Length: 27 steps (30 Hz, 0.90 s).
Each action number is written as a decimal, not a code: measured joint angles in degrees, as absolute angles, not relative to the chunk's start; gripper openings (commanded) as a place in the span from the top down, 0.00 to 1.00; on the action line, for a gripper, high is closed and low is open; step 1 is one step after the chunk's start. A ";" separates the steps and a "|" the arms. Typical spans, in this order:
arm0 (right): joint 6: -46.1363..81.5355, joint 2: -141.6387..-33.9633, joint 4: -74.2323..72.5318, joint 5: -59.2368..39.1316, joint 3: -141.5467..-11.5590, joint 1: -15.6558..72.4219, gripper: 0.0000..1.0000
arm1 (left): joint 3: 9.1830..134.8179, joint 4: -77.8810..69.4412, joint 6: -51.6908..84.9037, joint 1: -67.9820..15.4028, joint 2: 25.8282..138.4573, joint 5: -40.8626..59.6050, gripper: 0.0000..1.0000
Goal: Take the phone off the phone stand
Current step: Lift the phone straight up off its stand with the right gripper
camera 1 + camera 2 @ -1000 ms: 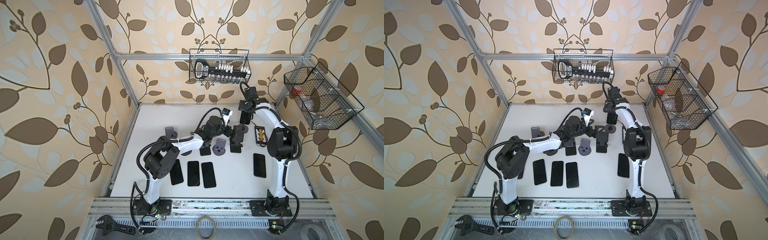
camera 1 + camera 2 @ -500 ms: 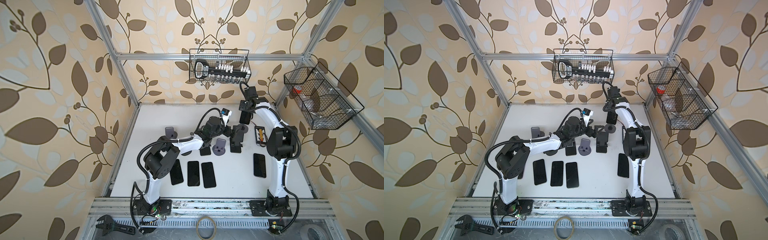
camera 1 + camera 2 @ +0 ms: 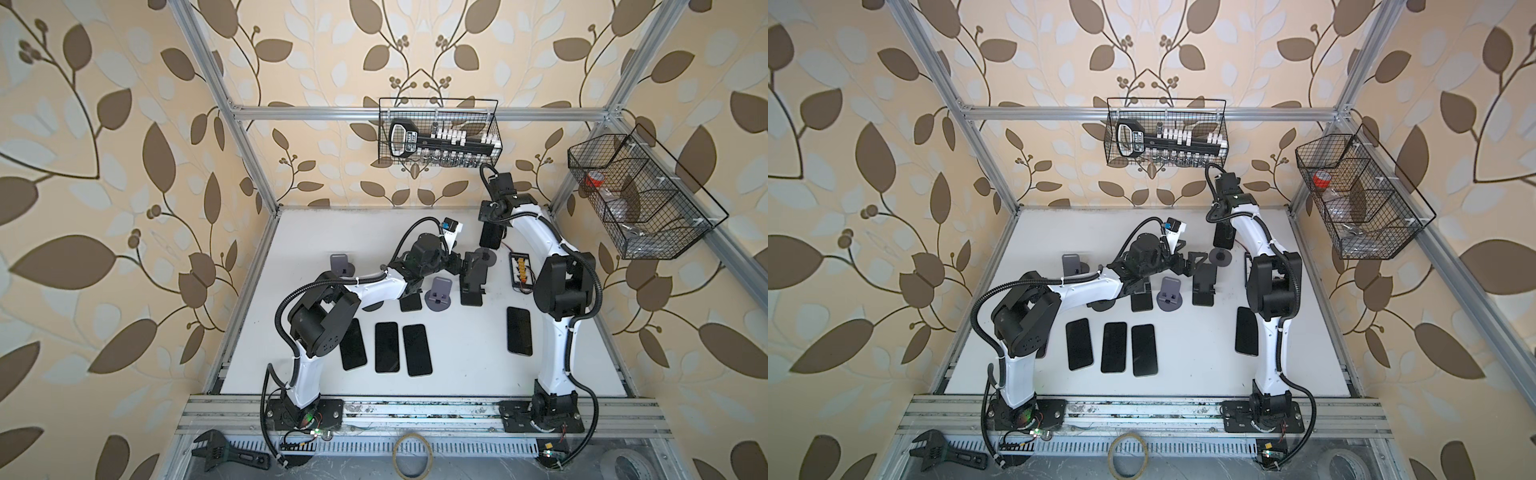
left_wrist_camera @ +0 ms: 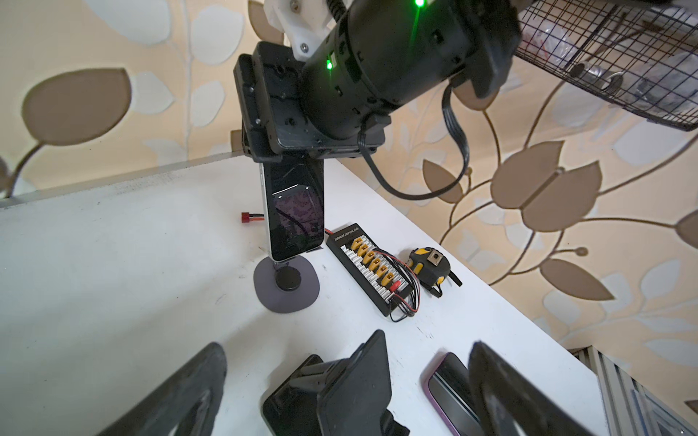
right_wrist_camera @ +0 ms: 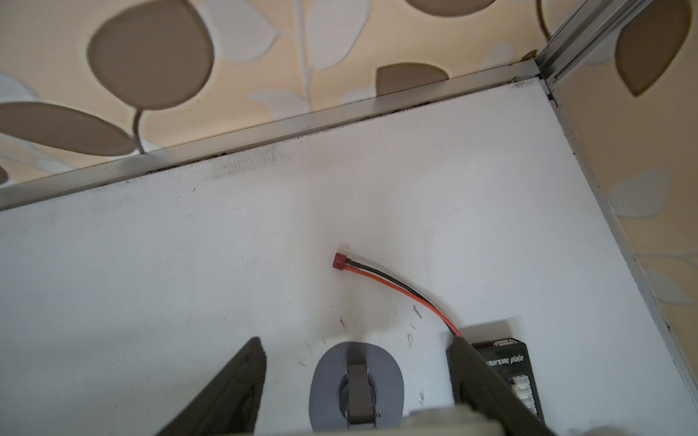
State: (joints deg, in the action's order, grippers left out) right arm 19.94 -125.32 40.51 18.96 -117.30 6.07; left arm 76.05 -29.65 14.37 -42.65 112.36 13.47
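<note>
The phone (image 4: 296, 211) stands upright, dark screen and white edge, with my right gripper (image 3: 492, 226) shut on its upper end. Its lower end hangs right over the grey phone stand (image 4: 287, 287); I cannot tell whether they touch. From the right wrist the stand (image 5: 357, 385) shows between the two fingers of the right gripper (image 5: 355, 343), and only the phone's white edge (image 5: 434, 422) shows. In both top views the phone (image 3: 1223, 239) is near the back right. My left gripper (image 4: 347, 396) is open, its fingers on either side of a black stand (image 4: 351, 389).
A black charging plate (image 4: 372, 264) with wires and a tape measure (image 4: 430, 264) lie right of the stand. A red-tipped lead (image 5: 377, 275) lies behind it. Three phones (image 3: 386, 347) lie flat at the front, another (image 3: 518, 330) by the right arm. Two more grey stands (image 3: 440, 293) (image 3: 340, 264) stand mid-table.
The right gripper's jaws have drawn in on the phone. Neither arm has visibly shifted.
</note>
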 measured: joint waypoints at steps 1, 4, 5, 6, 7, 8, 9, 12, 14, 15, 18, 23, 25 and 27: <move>20.08 -125.32 40.51 18.74 -117.30 5.93 0.38 | 75.33 -29.34 14.33 -42.63 111.79 13.47 0.01; 20.62 -125.21 40.60 18.15 -117.30 5.43 0.38 | 73.67 -26.96 14.13 -42.28 109.91 13.45 0.01; 20.78 -125.12 40.62 18.13 -117.30 5.26 0.38 | 73.36 -25.89 13.98 -42.28 109.21 13.45 0.01; 20.88 -125.01 40.69 18.13 -117.30 5.08 0.38 | 73.19 -24.80 13.80 -42.15 108.47 13.50 0.01; 20.97 -124.97 40.71 18.13 -117.30 4.99 0.38 | 72.99 -24.01 13.61 -42.00 107.74 13.52 0.01; 20.99 -124.84 40.73 18.15 -117.30 4.82 0.38 | 72.69 -23.42 13.41 -41.95 106.85 13.54 0.01; 21.04 -124.66 40.75 18.15 -117.30 4.73 0.38 | 72.42 -23.14 13.17 -41.93 106.08 13.54 0.01; 21.21 -124.22 40.80 18.17 -117.30 4.67 0.38 | 71.81 -22.79 12.40 -41.93 104.38 13.52 0.01; 21.28 -123.98 40.80 18.17 -117.30 4.67 0.37 | 71.79 -22.79 12.40 -41.93 104.20 13.52 0.01; 21.45 -123.81 40.82 18.15 -117.30 4.67 0.38 | 71.79 -22.74 12.43 -41.93 104.20 13.52 0.01; 22.06 -123.28 40.95 18.13 -117.30 4.71 0.38 | 71.68 -22.85 12.80 -41.93 104.25 13.50 0.01; 23.27 -122.43 41.04 18.20 -117.30 4.75 0.37 | 71.68 -23.44 13.91 -41.93 104.42 13.52 0.01; 23.66 -122.02 41.06 18.22 -117.30 4.75 0.37 | 71.68 -23.42 13.91 -41.93 104.42 13.52 0.01; 24.05 -121.49 41.28 18.26 -117.30 4.84 0.37 | 71.79 -22.31 13.87 -41.91 104.42 13.52 0.01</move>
State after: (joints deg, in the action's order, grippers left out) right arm 24.05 -121.49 41.28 18.26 -117.30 4.84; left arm 71.79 -22.31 13.87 -41.91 104.42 13.52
